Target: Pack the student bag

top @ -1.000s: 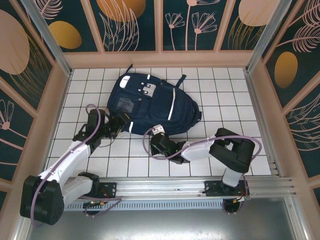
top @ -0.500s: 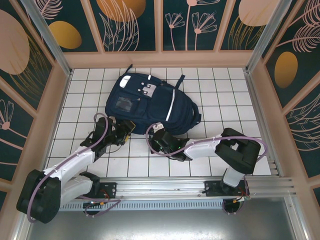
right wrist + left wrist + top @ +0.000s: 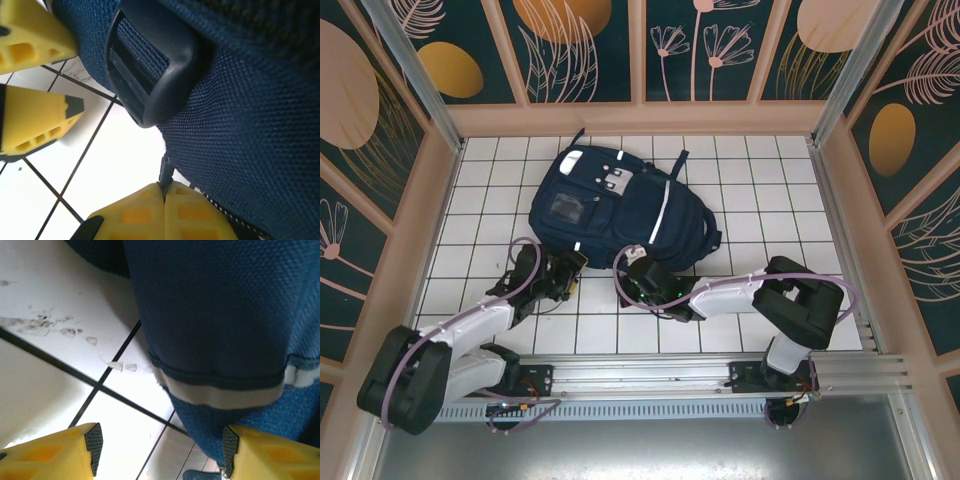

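Right jaws closed, perhaps pinching student bag (image 3: 620, 205) on white tiles (image 3: 760, 190).

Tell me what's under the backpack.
The backpack lies on the white tiled table, and bare tiles show all around its edges. Anything beneath its middle is covered by the fabric and cannot be seen.

Your right pincer (image 3: 165, 189) is pressed shut at the student bag (image 3: 250, 125) edge, below a black strap buckle (image 3: 150, 65). The left pincer (image 3: 77, 80) gapes over the white-tiled table (image 3: 115, 165).
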### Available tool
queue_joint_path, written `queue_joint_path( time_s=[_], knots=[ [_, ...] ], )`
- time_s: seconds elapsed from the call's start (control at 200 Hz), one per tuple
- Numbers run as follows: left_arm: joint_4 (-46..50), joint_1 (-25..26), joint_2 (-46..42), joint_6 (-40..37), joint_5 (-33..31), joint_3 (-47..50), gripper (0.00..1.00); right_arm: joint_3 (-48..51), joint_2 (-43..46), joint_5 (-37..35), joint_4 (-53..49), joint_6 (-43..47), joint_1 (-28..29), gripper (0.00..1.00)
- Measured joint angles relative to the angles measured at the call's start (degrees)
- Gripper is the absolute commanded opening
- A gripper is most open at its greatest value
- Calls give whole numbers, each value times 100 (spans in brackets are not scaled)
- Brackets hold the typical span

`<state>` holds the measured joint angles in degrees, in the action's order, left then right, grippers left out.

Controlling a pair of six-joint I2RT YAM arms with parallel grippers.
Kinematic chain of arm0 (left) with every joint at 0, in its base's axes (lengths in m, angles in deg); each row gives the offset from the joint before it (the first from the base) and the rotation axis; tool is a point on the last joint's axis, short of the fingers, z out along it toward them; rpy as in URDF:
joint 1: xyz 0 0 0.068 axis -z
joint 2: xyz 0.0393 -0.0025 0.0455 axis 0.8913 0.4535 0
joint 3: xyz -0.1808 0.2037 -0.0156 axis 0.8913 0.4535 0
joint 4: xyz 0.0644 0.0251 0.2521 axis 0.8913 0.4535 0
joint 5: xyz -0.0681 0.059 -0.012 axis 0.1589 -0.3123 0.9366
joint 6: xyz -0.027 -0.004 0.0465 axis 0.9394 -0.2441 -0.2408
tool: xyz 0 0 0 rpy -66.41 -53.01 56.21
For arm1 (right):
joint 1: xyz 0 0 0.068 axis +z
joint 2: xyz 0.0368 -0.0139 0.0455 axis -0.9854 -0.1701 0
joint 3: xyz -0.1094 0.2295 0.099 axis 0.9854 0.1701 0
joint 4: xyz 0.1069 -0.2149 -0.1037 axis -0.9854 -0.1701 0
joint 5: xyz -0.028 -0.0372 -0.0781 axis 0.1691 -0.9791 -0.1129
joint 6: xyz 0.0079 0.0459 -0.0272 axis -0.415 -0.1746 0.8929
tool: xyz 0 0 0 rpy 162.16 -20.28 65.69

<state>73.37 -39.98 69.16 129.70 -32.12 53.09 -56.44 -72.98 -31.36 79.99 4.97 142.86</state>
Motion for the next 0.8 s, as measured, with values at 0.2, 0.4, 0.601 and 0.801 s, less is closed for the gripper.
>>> queue_joint_path(
  time_s=[0.2, 0.4, 0.601, 0.801],
  knots=[
    [-369, 7, 603, 37, 0, -264, 53, 0, 0, 127, 15, 0, 0, 0],
    [-656, 37, 903, 26, -39, -411, 21, 0, 0, 205, 13, 2, -7, 0],
    [-678, 70, 885, -17, -221, -431, 0, -13, 0, 219, 0, 4, -24, 0],
    [-367, 87, 492, -140, -669, -431, 0, 46, 149, 149, -238, 4, -105, 0]
  ],
)
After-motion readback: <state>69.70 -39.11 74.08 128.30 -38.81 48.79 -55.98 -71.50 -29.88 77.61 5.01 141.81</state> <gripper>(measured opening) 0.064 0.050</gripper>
